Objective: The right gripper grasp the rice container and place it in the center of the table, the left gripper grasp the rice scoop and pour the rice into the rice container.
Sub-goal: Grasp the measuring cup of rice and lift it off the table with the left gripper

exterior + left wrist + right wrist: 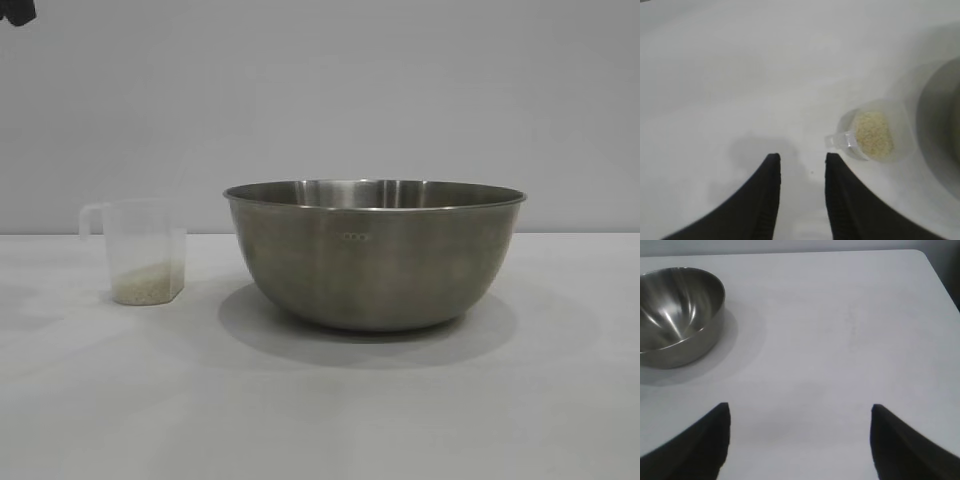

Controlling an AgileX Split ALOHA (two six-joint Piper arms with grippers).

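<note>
The rice container (pixel 375 255) stood mid-worktop (pixel 320 420), the rice scoop (pixel 145 250) upright just beside it with rice (pixel 873 135) inside. The left gripper (pixel 802 162) hovered near the scoop's handle, partly parted and empty. The right gripper (pixel 800 412) stood wide apart, empty, away from the container.

Black, tapered, matte jaws on both grippers

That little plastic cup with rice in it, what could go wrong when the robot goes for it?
The rice scoop is light and stands close beside the rice container; a nudge from the left gripper might tip it and spill the rice. Its handle is small, and the gripper, open but narrow, might miss it.
</note>
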